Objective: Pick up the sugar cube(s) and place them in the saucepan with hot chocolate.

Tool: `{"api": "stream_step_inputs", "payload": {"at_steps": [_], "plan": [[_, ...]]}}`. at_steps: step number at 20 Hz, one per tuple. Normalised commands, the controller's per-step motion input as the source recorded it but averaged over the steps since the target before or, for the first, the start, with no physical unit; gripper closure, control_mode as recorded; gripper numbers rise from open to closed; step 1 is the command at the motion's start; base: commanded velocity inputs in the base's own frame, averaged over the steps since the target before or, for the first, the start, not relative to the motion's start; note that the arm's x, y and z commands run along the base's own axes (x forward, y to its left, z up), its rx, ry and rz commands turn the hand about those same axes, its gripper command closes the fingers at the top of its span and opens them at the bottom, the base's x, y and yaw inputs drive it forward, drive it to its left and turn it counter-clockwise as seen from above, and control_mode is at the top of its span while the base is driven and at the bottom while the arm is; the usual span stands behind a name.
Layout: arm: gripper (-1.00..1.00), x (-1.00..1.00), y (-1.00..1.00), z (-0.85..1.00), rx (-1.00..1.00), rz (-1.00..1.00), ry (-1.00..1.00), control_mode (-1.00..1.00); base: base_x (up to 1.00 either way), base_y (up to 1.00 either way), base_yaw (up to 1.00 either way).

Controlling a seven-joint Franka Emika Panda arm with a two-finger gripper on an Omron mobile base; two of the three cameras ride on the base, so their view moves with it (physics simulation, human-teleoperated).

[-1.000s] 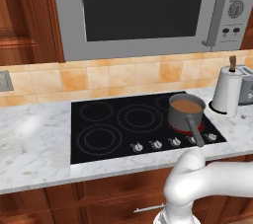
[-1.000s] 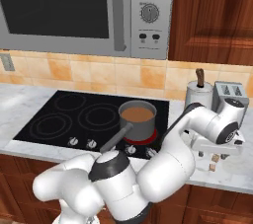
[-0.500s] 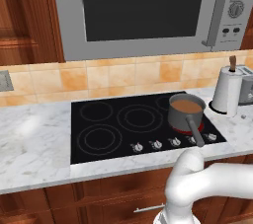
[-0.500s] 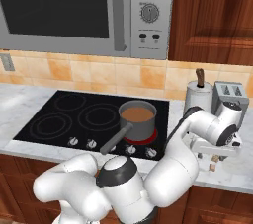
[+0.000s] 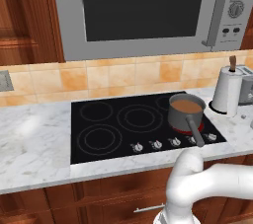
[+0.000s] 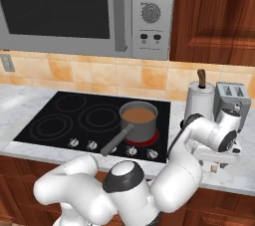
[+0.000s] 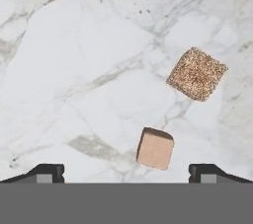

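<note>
Two sugar cubes lie on the white marble counter in the hand view. A smooth pale tan cube (image 7: pixel 155 148) sits just ahead of my open gripper (image 7: pixel 127 173), a little right of centre between the dark fingertips (image 7: pixel 47 172). A speckled brown cube (image 7: pixel 196 74) lies farther off to the right. Nothing is held. From the right base view my gripper (image 6: pixel 219 159) hangs low over the counter right of the cooktop, with a small cube (image 6: pixel 214 169) under it. The saucepan with hot chocolate (image 6: pixel 139 119) (image 5: pixel 187 112) stands on the cooktop's front right burner, its handle pointing toward the front edge.
A white paper-towel roll (image 6: pixel 199 103) (image 5: pixel 228 90) and a grey toaster (image 6: pixel 231 101) stand behind my hand, near the wall. The black cooktop (image 5: pixel 123 124) has its knobs along the front. A microwave (image 5: pixel 148 11) hangs above it.
The arm has sunk slightly toward the counter right of the cooktop. The jaws stay open, and the saucepan has not moved.
</note>
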Motion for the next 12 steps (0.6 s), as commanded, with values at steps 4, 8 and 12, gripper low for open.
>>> {"api": "stream_step_inputs", "payload": {"at_steps": [4, 8, 12], "plan": [[-1.0, 0.03, -0.11, -0.06, 0.0, 0.0, 0.04, -1.0, 0.0, 0.0, 0.0], [-1.0, 0.08, -0.16, 0.0, 0.0, 0.0, 0.0, -1.0, 0.0, 0.0, 0.0], [-1.0, 0.05, -0.19, -0.01, 0.0, 0.0, 0.0, -1.0, 0.0, 0.0, 0.0]]}}
